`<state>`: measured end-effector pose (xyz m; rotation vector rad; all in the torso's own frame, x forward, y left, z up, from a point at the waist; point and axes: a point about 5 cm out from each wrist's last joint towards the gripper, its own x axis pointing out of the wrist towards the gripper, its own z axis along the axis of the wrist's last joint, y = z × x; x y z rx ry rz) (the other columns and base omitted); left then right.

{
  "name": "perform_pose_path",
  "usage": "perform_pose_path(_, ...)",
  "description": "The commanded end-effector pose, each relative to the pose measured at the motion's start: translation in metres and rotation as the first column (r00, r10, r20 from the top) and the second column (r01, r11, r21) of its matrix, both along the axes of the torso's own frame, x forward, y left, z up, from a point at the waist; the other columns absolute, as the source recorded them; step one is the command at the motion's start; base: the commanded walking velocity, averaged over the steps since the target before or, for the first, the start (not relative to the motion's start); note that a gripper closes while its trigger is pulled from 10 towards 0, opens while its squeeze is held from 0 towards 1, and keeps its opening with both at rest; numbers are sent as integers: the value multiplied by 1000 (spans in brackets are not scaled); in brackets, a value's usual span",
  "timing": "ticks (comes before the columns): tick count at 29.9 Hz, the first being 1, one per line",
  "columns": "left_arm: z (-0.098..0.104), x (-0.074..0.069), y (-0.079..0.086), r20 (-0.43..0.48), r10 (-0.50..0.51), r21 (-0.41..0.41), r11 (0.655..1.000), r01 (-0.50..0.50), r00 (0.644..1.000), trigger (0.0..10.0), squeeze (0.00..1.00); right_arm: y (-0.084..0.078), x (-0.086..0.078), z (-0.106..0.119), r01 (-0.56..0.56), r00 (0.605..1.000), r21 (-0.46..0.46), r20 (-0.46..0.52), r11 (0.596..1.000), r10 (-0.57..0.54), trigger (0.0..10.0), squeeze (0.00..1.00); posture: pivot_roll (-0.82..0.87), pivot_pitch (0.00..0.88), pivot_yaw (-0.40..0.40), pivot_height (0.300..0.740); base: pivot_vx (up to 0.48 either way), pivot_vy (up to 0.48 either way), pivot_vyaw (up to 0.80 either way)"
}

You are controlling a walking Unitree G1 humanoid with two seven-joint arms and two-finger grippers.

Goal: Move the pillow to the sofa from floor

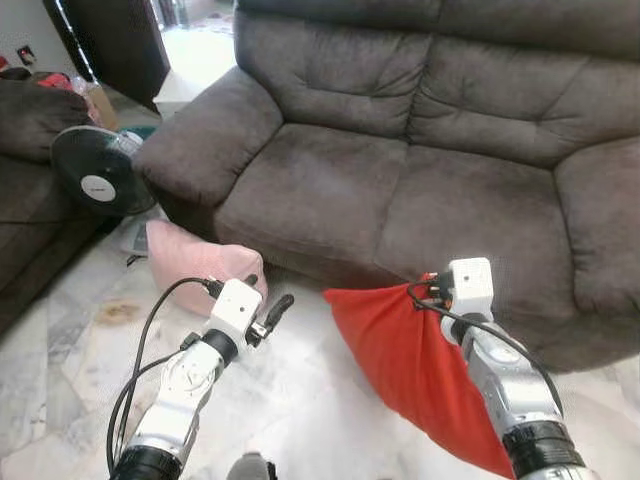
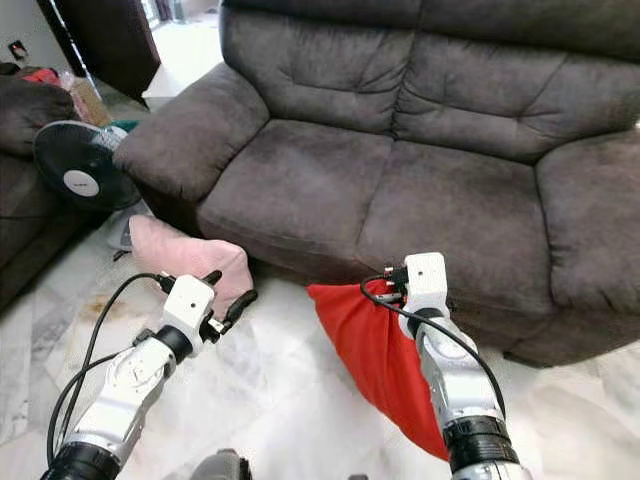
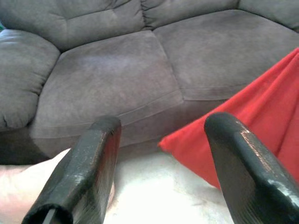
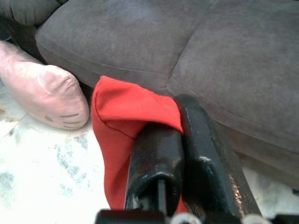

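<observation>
red pillow (image 1: 415, 365) is pinched at its top corner by the right gripper (image 4: 180, 140), fingers clamped tight on the fabric, so it's hung just off the floor, right in front of the sofa (image 1: 420, 190) seat edge. left gripper (image 1: 265, 305) is held wide, w/ nothing in it, near the pink pillow (image 1: 195, 265).

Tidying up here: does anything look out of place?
Yes. A pink pillow lies on the floor against the sofa, and the right gripper pinches a red pillow that hangs in front of the seat.
</observation>
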<state>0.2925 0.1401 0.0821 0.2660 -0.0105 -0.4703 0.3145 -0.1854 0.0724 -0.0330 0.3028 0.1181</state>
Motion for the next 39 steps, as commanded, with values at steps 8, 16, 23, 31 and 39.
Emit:
perform_pose_path(8, 2, 1, 2, 14, 16, 8, 1000, -16, 1000, 10000, 0, 3, 10, 28, -13, 989, 4, 148, 1000, 12, 10000, 0, 89, 36, 4, 740, -207, 0, -781)
perform_pose_path(16, 2, 1, 4, 18, 26, 12, 1000, -26, 999, 10000, 0, 3, 11, 27, -14, 990, 0, 143, 1000, 14, 10000, 0, 91, 42, -2, 740, 0, 0, -781)
perform_pose_path(23, 2, 1, 4, 19, 36, 10, 999, -36, 999, 10000, 0, 3, 12, 27, -13, 990, -1, 142, 1000, 13, 10000, 0, 91, 46, -7, 740, 0, 0, -781)
perform_pose_path(31, 2, 1, 3, 4, 21, -11, 1000, -21, 1000, 10000, 0, -1, 13, 24, 36, 991, -8, 127, 999, -35, 10000, 0, 90, 52, -8, 740, 0, 0, -781)
perform_pose_path(39, -6, -17, -8, -195, -297, -33, 954, 297, 935, 10000, 0, 13, 16, 30, -40, 988, -45, 145, 998, 46, 10000, 0, 93, 54, -7, 740, 0, 0, 0)
